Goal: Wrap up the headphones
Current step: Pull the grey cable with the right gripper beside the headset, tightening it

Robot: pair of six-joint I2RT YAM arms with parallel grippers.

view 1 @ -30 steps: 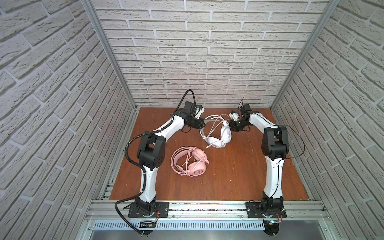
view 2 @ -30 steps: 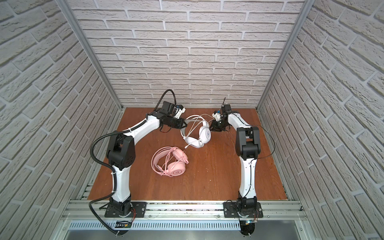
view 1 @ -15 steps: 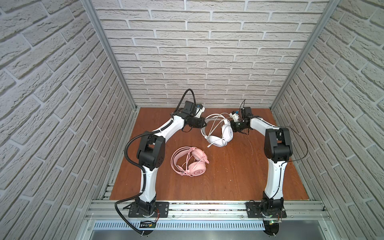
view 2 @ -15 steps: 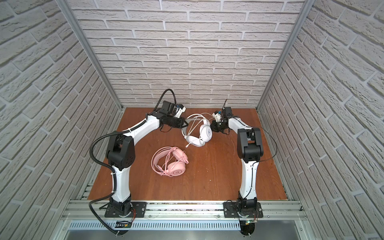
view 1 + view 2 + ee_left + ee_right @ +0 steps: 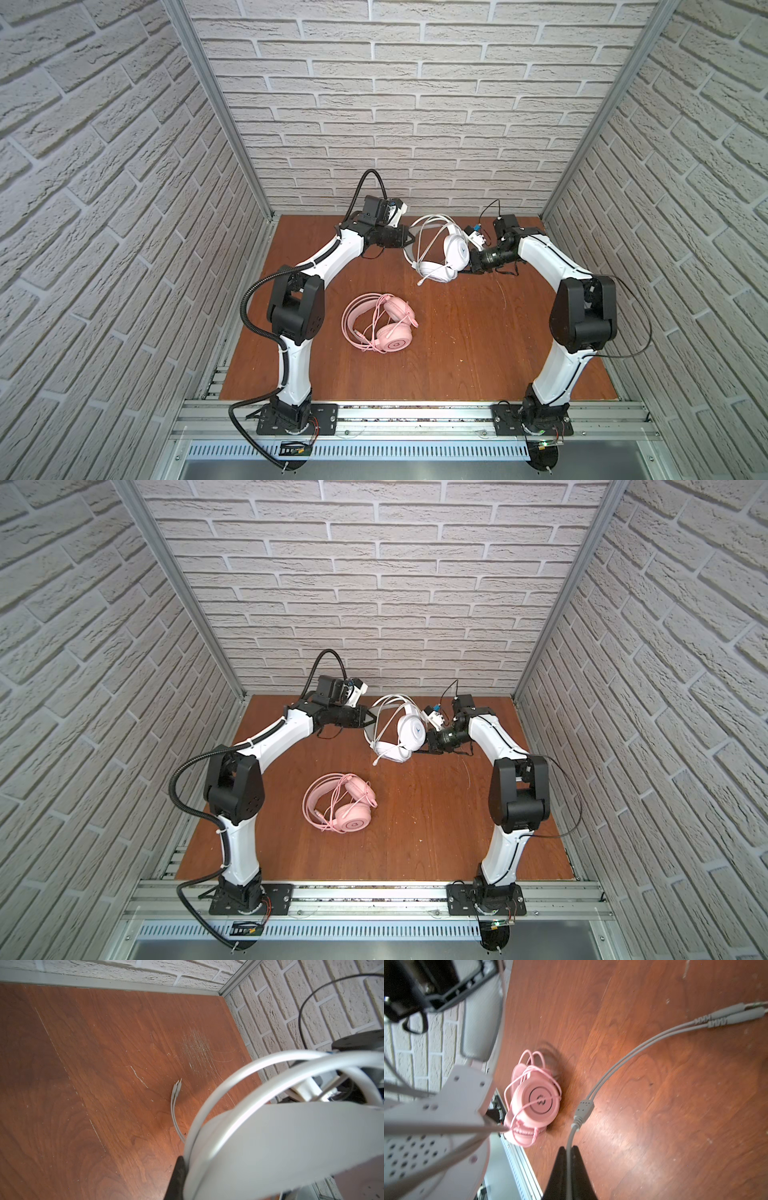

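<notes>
Both my hands are at the white headset (image 5: 436, 253), which sits toward the back wall of the counter (image 5: 478, 353). My left hand (image 5: 409, 241) is closed on its headband, on the side away from the right arm; my left wrist view shows one black fingertip (image 5: 178, 1176) pressed against the band's rim, with the other hidden behind the band. My right hand (image 5: 569, 1159) is closed on the grey cord (image 5: 623, 1057), the cord running straight up between the two black fingers in the right wrist view.

Past my grip, that cord reaches a small splitter (image 5: 584, 1108) and forks into two strands ending in two plugs (image 5: 733, 1015) lying side by side on the wood. Both top views show a short pale microphone boom below the white headset, but I cannot make out the fork there.

On the white cup a small dark triangular mark shows in both top views (image 5: 417, 729); I cannot read it. The pink headset (image 5: 380, 324) lies nearer the front of the counter than the white one, apart from it, with its own pink cord looped over cups and band. Its cup carries a dark ring around a W-like emblem (image 5: 540, 1102), plain in the right wrist view, only a faint circle in the top views.
</notes>
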